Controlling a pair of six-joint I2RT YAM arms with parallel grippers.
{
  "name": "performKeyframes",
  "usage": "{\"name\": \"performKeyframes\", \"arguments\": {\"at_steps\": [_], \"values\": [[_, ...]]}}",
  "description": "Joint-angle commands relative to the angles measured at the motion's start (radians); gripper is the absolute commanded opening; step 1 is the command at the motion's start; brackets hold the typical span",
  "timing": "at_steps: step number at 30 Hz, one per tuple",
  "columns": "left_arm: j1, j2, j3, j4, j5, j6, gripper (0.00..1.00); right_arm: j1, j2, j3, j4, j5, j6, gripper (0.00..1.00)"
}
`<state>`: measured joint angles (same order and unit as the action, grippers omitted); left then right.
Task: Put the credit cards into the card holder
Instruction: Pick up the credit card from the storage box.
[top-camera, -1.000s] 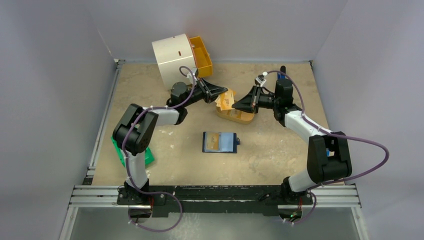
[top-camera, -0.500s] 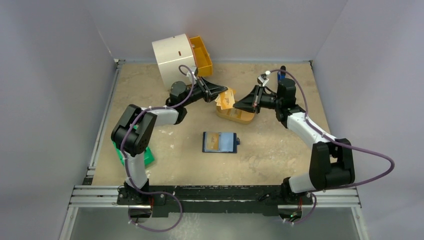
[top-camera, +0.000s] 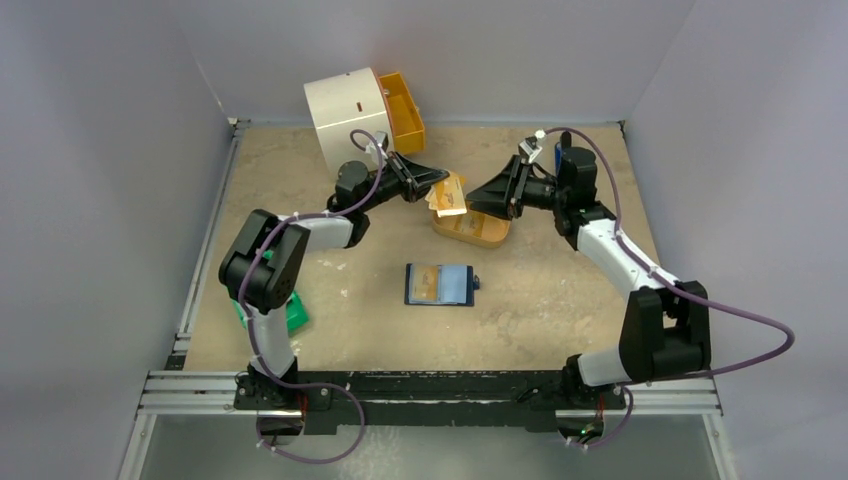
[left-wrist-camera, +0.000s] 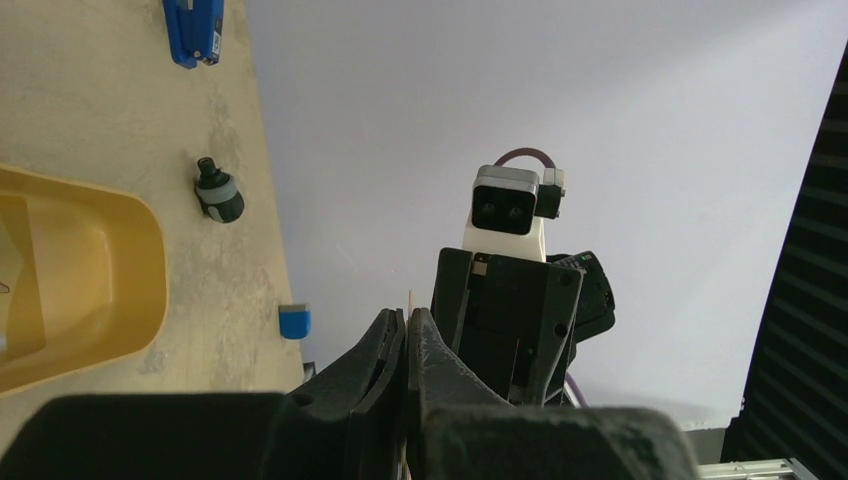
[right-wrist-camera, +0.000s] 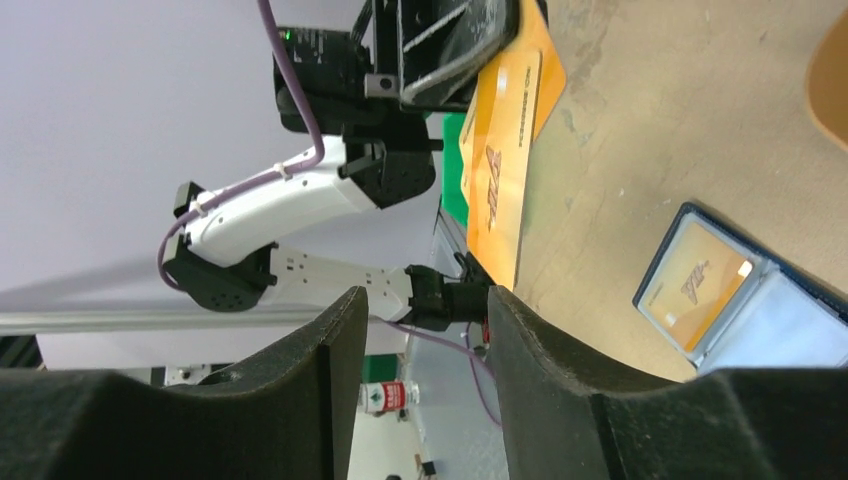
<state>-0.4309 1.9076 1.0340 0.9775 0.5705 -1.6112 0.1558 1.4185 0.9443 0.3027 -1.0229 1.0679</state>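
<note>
The left fingers (left-wrist-camera: 385, 350) clamp several credit cards (right-wrist-camera: 505, 170) above the far orange tray (top-camera: 485, 238), offering them. The right fingers (right-wrist-camera: 330, 400) stand apart beside them, probably to regrasp. The card holder (top-camera: 440, 285) lies open on the tabletop (top-camera: 560, 300).

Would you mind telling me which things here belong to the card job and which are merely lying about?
Job: credit cards, pinched in the left gripper; card holder, lying open.
Lying about: orange tray; white drum; yellow box; green box.
</note>
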Motion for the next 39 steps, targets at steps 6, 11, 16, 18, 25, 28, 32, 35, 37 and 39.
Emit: {"name": "performKeyframes", "arguments": {"at_steps": [6,11,16,18,25,28,32,35,37,39], "values": [[-0.010,-0.071,0.003,0.043,-0.010,0.020,0.00,-0.001,0.018,0.111,-0.098,0.059,-0.080,0.47],[-0.015,-0.070,0.004,0.044,-0.012,0.020,0.00,0.006,0.025,0.126,-0.128,0.059,-0.101,0.47],[-0.018,-0.072,0.006,0.044,-0.012,0.020,0.00,0.023,0.042,0.163,-0.226,0.086,-0.166,0.47],[-0.019,-0.074,0.007,0.043,-0.012,0.020,0.00,0.029,0.050,0.179,-0.260,0.090,-0.188,0.45],[-0.019,-0.075,0.005,0.038,-0.015,0.025,0.00,0.037,0.034,0.175,-0.210,0.061,-0.161,0.38],[-0.018,-0.073,0.007,0.037,-0.016,0.023,0.00,0.044,0.032,0.173,-0.196,0.051,-0.155,0.38],[-0.019,-0.073,0.007,0.038,-0.017,0.022,0.00,0.053,0.034,0.168,-0.158,0.034,-0.133,0.38],[-0.018,-0.071,0.007,0.036,-0.017,0.023,0.00,0.056,0.038,0.163,-0.142,0.030,-0.120,0.38],[-0.019,-0.072,0.006,0.037,-0.017,0.022,0.00,0.058,0.039,0.158,-0.135,0.031,-0.114,0.39],[-0.019,-0.073,0.008,0.036,-0.017,0.021,0.00,0.060,0.041,0.154,-0.138,0.034,-0.114,0.40]]}}
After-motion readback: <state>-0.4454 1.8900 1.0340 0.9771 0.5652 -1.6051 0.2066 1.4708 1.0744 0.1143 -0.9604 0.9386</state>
